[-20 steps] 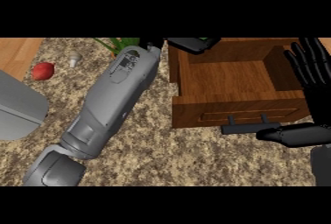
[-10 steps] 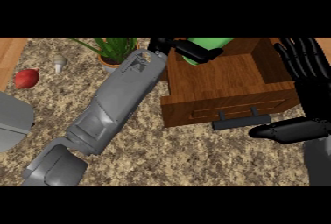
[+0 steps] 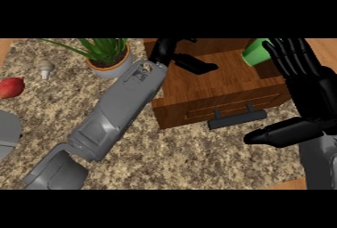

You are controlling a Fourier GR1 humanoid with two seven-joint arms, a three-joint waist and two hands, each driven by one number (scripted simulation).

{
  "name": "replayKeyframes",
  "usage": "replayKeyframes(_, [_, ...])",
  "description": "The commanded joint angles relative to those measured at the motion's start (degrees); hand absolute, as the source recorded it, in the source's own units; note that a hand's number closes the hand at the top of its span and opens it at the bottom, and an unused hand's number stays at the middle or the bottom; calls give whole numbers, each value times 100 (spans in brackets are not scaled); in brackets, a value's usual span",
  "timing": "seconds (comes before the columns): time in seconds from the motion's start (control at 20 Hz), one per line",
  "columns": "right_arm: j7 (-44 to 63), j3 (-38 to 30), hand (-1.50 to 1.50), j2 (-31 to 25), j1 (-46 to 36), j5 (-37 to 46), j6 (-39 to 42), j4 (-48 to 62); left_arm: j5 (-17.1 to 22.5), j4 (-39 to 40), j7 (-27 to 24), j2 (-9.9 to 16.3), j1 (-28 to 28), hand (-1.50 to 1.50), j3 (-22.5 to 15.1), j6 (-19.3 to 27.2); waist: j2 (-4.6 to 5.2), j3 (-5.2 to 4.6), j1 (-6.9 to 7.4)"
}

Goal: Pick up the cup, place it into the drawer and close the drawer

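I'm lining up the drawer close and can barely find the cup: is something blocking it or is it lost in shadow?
Head view: the green cup is not in shadow but mostly hidden behind the right hand; only its left edge shows. The drawer is evenly lit, without glare, and its dark handle reads clearly.

My view swung right: plant point(image 3: 105, 55) and red fruit point(image 3: 10, 87) still in frame. Cup point(image 3: 255, 52) has left my left hand point(image 3: 179, 55), now beside right hand point(image 3: 299, 75) (partly hidden). Drawer point(image 3: 220, 100) looks open.
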Motion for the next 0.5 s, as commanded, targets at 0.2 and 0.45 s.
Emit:
replayKeyframes(0.2, [-24, 689, 150, 48, -109, -766, 1128, 111, 894, -478, -734, 0, 218, -150, 186, -119, 26, -7, -95])
replayKeyframes(0.45, [574, 1080, 150, -484, -86, -1011, 1912, 156, 1339, -558, -1238, 0, 195, -150, 393, 0, -66, -18, 133])
